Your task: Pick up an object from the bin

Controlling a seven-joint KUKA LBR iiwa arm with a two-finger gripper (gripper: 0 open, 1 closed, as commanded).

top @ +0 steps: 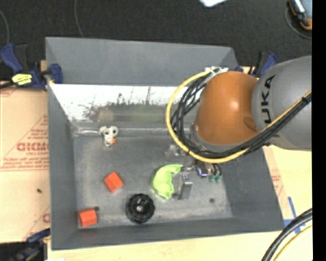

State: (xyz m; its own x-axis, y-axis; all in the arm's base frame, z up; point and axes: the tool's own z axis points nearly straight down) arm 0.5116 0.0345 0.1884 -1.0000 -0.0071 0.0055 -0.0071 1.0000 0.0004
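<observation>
Your gripper (182, 188) hangs low over the bin (92, 156); the lime-green curved piece (163, 181) lies just beside it, toward the view's left; spread or pressed together, you cannot tell.

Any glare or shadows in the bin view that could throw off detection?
Camera view: a bright glare band runs along the back wall of the bin. The floor is evenly lit, with no hard shadows around the lime-green thing by the gripper or the black disc.
</observation>
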